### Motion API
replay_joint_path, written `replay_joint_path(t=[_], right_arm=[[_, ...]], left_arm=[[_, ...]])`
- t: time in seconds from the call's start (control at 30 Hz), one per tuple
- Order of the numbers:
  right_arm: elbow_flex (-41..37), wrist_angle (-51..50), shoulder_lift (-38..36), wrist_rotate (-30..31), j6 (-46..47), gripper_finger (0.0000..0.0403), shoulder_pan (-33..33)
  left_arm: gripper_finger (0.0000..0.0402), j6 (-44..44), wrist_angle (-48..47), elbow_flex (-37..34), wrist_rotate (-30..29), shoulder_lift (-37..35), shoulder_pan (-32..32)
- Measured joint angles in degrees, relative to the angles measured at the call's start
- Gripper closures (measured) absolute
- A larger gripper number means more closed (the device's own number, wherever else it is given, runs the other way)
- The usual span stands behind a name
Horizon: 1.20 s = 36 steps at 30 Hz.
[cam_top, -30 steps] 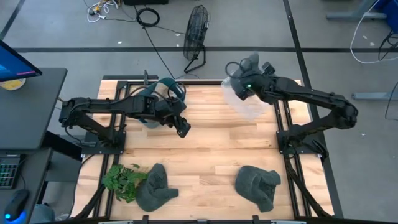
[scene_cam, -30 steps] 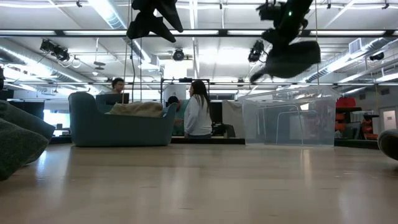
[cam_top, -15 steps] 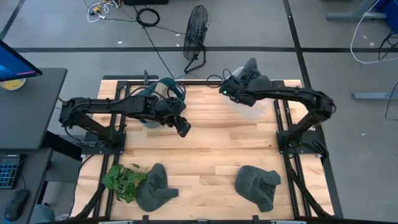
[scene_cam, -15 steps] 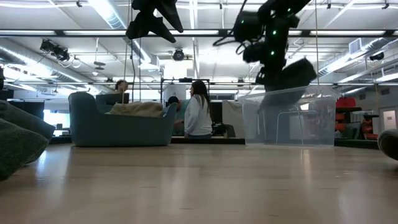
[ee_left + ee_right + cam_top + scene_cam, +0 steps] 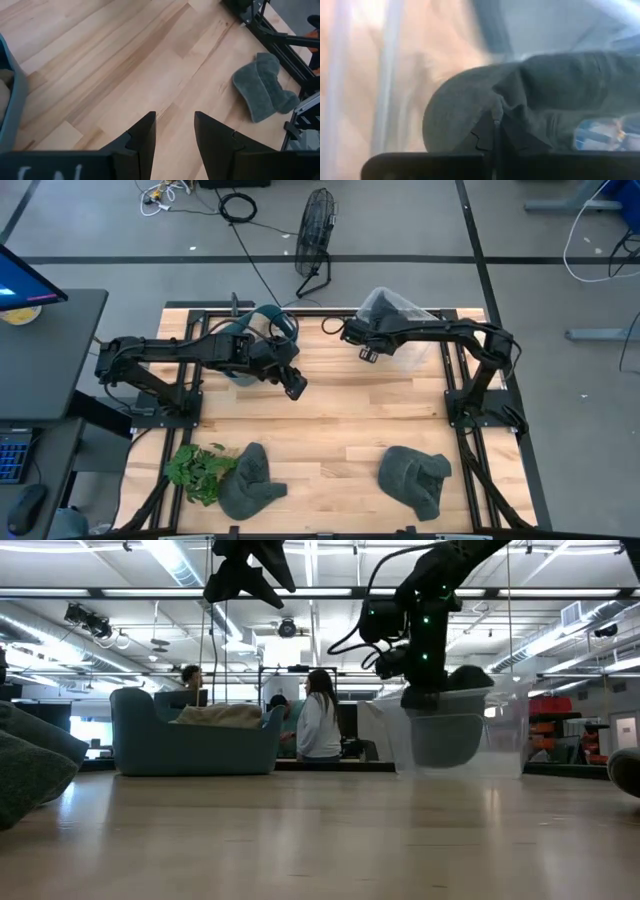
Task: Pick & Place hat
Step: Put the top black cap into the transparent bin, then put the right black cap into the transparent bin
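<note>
Pincer of the right arm [image 5: 367, 352] hangs at the near-left edge of a clear bin [image 5: 425, 352] at the worktop's far right; in the right wrist view its fingers meet in one dark seam, pressed together against the grey cloth of a hat [image 5: 520, 105] just ahead of them. The cloth is truly pinched, not only touched. The low view shows the hat [image 5: 445, 735] hanging down inside the bin [image 5: 505, 725] from the right pincer [image 5: 425, 695] at the bin's rim above it.

The left pincer [image 5: 293, 387] hovers over bare wood near the middle of the worktop [image 5: 340, 420], well apart from the right arm. Its fingers [image 5: 142, 140] stand apart with a clear gap between them and hold nothing.

Two more grey hats lie at the near edge: one at near left [image 5: 250, 480], touching a green leafy bunch [image 5: 195, 470], the other at near right [image 5: 415, 478], also seen in the left wrist view [image 5: 262, 87] close to the frame rail. A blue bin [image 5: 255, 330] sits at the far left, behind the left arm.

The middle of the worktop between the two near hats and the two bins is open wood. A fan [image 5: 315, 230] stands on the floor beyond the far edge.
</note>
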Motion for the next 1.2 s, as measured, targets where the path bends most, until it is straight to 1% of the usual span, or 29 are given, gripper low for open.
replay_joint_path(t=[0.07,0.13,0.4,0.5,0.63,0.77,0.93,1.03,1.2], right_arm=[[-0.1,0.0,0.2,-2.8,-0.9,0.0392,-0.1],[-0.1,0.1,0.1,-3.9,-1.9,0.0389,-0.4],[-0.1,-0.9,-0.2,-3.4,-3.3,0.0375,-1.7],[-0.1,-3.1,-0.2,-3.7,-3.2,0.0360,-2.0],[-0.1,-7.8,-1.0,-7.5,-2.8,0.0327,-2.0],[-0.1,-9.2,-3.3,-9.8,-1.7,0.0286,-2.0],[-0.1,-9.2,-7.0,-16.2,-2.0,0.0245,-2.3],[-0.1,-9.2,-9.2,-18.1,-2.0,0.0238,-3.0],[-0.1,-8.9,-13.3,-18.1,-3.5,0.0241,-3.9]], left_arm=[[0.0264,0.0,0.1,0.0,0.0,0.0,0.0],[0.0264,0.0,0.1,0.0,0.0,0.0,0.1],[0.0264,0.0,0.4,0.0,0.0,0.0,0.1],[0.0264,0.0,0.4,0.0,0.0,0.0,0.1],[0.0264,0.0,0.4,0.0,0.0,0.0,0.1],[0.0264,0.0,0.4,0.0,0.0,0.0,0.1],[0.0264,0.0,0.5,0.0,0.0,0.0,0.1],[0.0264,0.0,0.5,0.0,0.0,0.0,0.1],[0.0264,0.1,0.5,0.0,0.0,0.0,0.1]])
